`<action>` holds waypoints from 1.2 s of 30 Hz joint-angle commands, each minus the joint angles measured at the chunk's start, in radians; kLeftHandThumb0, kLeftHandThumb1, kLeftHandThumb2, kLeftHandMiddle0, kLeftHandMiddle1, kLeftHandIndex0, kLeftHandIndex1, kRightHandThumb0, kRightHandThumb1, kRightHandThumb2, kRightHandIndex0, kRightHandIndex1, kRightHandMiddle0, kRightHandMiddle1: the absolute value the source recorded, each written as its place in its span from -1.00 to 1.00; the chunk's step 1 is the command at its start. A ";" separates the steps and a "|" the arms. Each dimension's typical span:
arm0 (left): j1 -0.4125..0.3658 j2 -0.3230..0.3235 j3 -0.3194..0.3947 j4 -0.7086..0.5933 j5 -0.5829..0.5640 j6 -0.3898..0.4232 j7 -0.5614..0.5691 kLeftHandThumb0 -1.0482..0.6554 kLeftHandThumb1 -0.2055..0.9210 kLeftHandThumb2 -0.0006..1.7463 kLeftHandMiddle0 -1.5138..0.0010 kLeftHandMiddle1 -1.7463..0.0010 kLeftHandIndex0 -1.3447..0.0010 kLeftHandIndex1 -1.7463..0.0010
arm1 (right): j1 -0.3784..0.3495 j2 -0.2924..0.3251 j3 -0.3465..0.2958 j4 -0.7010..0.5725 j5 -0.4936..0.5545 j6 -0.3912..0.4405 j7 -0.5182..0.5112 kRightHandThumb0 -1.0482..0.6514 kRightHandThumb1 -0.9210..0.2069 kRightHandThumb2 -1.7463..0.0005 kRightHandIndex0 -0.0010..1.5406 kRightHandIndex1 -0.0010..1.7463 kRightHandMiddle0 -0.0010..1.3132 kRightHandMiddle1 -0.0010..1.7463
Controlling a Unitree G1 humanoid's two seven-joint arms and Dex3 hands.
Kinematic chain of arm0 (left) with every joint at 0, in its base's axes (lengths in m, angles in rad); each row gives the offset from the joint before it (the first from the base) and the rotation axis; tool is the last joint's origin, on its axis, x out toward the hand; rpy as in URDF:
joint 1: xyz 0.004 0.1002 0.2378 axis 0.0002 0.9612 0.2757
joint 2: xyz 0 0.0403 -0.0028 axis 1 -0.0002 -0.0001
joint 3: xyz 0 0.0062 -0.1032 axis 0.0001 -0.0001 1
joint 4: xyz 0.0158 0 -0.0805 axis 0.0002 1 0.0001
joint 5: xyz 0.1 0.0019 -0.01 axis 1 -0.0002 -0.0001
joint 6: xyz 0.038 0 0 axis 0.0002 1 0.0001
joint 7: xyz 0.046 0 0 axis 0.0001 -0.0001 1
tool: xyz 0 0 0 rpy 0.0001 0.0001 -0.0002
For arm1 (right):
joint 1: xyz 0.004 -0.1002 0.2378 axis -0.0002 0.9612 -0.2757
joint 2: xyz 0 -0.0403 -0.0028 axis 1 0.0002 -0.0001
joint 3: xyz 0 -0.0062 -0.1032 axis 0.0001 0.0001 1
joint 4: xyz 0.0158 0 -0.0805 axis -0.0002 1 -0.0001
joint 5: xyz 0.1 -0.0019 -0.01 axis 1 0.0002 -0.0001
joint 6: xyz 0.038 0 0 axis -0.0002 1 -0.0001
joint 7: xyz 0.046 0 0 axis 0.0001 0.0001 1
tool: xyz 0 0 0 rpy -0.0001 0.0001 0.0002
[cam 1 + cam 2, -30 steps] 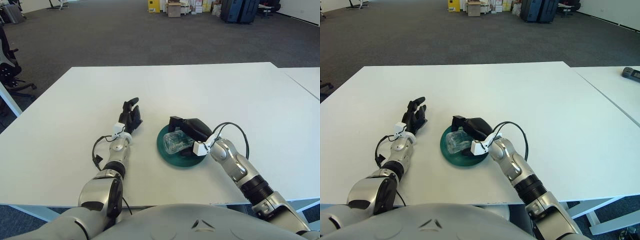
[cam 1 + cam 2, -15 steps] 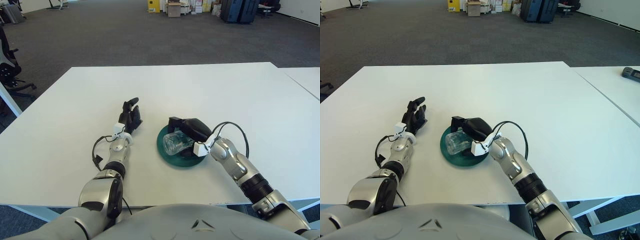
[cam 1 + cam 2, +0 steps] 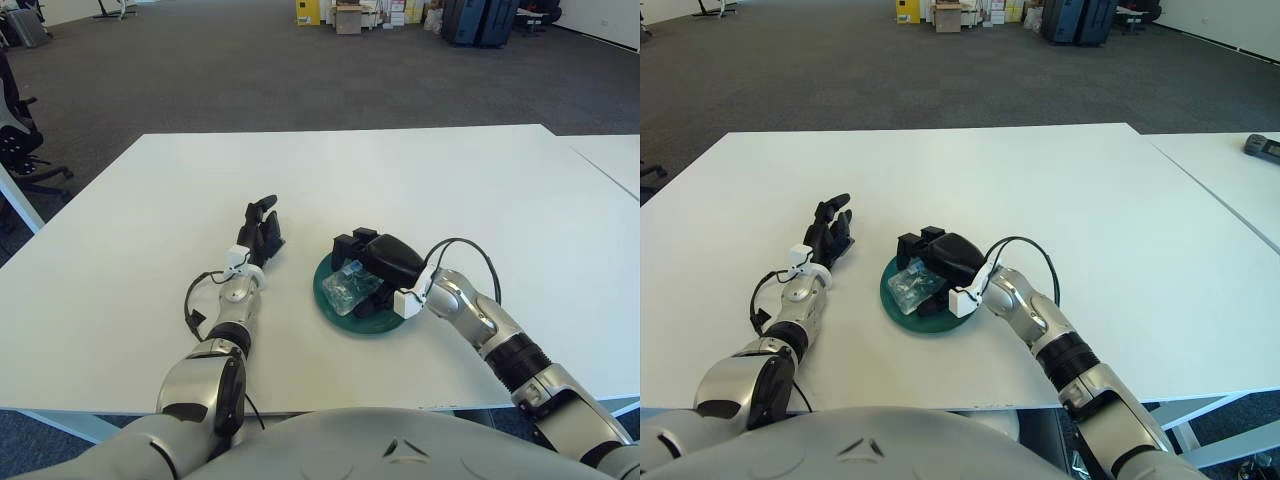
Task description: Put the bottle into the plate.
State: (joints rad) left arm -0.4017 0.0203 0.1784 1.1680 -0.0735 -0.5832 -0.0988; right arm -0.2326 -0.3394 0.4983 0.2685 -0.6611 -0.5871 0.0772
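Bottle (image 3: 351,284): clear plastic, lying on its side inside the dark green plate (image 3: 355,318), toward the plate's left half.

Plate: round, shallow, set on the white table (image 3: 400,180) slightly right of the robot's midline and in the near half of the top. Its left rim stands apart from the left hand, with bare tabletop between.

Right hand (image 3: 378,262): black, over the far and right part of the plate, fingers draped over and beside the bottle. Whether they grip it or merely touch it cannot be told from either view. Forearm enters from the lower right, a black cable looping above the wrist.

Left hand (image 3: 259,232): on edge at the table top, palm turned sideways, to the left of the plate, fingers stretched forward and relaxed, holding nothing.

Table: broad open surface beyond the plate to the far edge, and wide bare stretches left and right. A second white table (image 3: 1240,170) adjoins on the right, separated by a narrow seam, with a small dark device (image 3: 1263,146) on it. Grey carpet beyond the far edge.
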 commanded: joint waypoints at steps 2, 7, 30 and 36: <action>0.025 0.000 0.005 0.013 -0.009 0.041 -0.016 -0.63 1.00 -0.08 0.55 0.95 1.00 0.04 | -0.034 -0.009 -0.004 0.016 -0.018 -0.027 -0.026 -0.94 -0.96 0.70 -0.97 0.08 -1.00 0.34; 0.032 0.008 -0.012 0.008 0.016 0.030 -0.003 -0.65 1.00 -0.12 0.52 0.94 1.00 -0.01 | -0.029 -0.022 -0.008 0.001 -0.047 -0.029 -0.039 -0.99 -0.99 0.51 -0.95 -0.43 -1.00 -0.01; 0.041 0.021 -0.026 0.035 0.042 -0.035 -0.002 -0.68 1.00 -0.24 0.50 0.95 1.00 -0.09 | -0.032 -0.059 -0.112 -0.044 0.082 -0.074 -0.067 -1.00 -1.00 0.17 -1.00 -1.00 -1.00 -1.00; 0.041 0.012 -0.011 0.034 0.025 -0.047 -0.018 -0.65 1.00 -0.28 0.42 0.91 0.99 -0.17 | -0.079 -0.053 -0.205 0.043 0.205 -0.048 -0.051 -1.00 -1.00 0.19 -1.00 -1.00 -1.00 -1.00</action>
State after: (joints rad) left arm -0.3882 0.0372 0.1595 1.1789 -0.0338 -0.6445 -0.1029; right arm -0.2596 -0.3943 0.3453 0.2606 -0.5127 -0.6584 0.0295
